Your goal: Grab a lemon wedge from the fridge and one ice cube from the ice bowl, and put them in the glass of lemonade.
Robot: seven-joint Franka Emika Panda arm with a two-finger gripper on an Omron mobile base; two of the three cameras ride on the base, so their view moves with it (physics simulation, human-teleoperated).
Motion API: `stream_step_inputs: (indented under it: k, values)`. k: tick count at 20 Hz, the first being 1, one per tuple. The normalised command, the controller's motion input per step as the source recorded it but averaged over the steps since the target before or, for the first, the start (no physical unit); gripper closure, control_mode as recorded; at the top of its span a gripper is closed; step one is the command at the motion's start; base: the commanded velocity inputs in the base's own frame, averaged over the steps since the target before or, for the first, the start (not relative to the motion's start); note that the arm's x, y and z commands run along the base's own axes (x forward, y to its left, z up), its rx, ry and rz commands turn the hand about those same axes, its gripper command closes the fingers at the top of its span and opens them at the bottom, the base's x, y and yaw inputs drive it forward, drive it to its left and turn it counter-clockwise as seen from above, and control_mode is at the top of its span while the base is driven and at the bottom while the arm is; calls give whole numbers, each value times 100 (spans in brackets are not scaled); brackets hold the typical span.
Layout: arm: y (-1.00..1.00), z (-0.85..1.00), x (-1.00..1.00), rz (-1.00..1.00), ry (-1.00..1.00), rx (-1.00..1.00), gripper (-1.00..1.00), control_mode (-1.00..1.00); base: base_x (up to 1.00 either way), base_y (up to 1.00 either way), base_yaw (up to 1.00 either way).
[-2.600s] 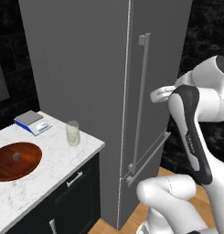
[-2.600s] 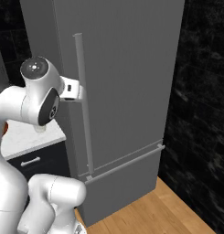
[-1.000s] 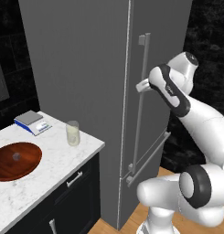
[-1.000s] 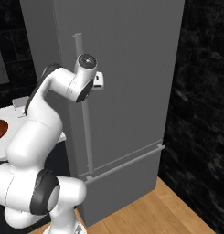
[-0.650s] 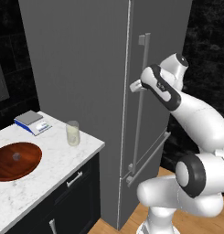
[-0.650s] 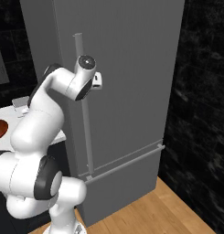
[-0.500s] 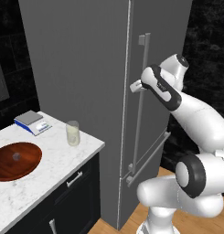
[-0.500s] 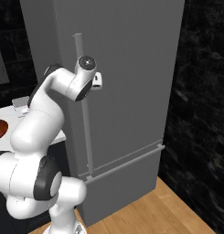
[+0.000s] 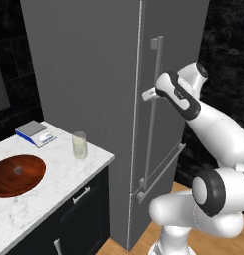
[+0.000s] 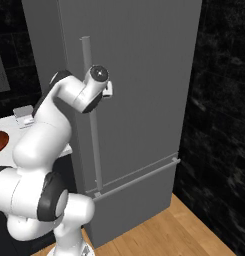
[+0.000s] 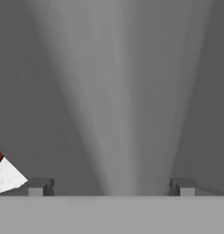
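Pincer (image 9: 147, 93) sits at the fridge (image 9: 93, 74) door, level with the upper half of the long vertical bar handle (image 9: 154, 99). In the hand view the two dark fingertips (image 11: 40, 186) stand wide apart at the bottom corners, with a pale grey vertical band, apparently the handle, rising between them; nothing clamped. Whether either finger touches the handle, cannot tell.

From the right base view the pincer (image 10: 110, 89) pokes out just past the handle (image 10: 91, 120), the white arm folded close beside it.

Fridge door shut; a horizontal bar runs across the lower drawer front well below the pincer. Lemon wedge not seen with the door closed.

Well below the pincer and off to its far side, past the fridge's side wall, lies the white marbled surface (image 9: 59, 184) over dark cabinets. On it:
- glass of lemonade (image 9: 79, 145), upright, pale liquid inside, the nearest task thing to the pincer, close to the surface's fridge-side edge
- ice bowl (image 9: 16, 175), reddish-brown, wide and shallow, further out than the glass and apart from it
- ice cube (image 9: 17, 170), a tiny pale speck resting inside the bowl near its centre
- small scale (image 9: 36, 133), grey top on a white and blue body, at the back of the surface, beyond glass and bowl

A sliver of bowl and white surface shows at the lower left corner of the hand view
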Motion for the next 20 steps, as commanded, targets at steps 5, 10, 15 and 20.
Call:
stream_step_inputs:
  k: [5, 10, 15, 20]
  values:
    - [-28, 0, 26, 15, 0, 7, -100, -100, 0, 0, 0]
    - [3, 0, 3, 5, 0, 0, -100, -100, 0, 0, 0]
    - [39, 0, 0, 0, 0, 0, 100, -100, 0, 0, 0]
    - [35, 0, 0, 0, 1, 0, 100, -100, 0, 0, 0]
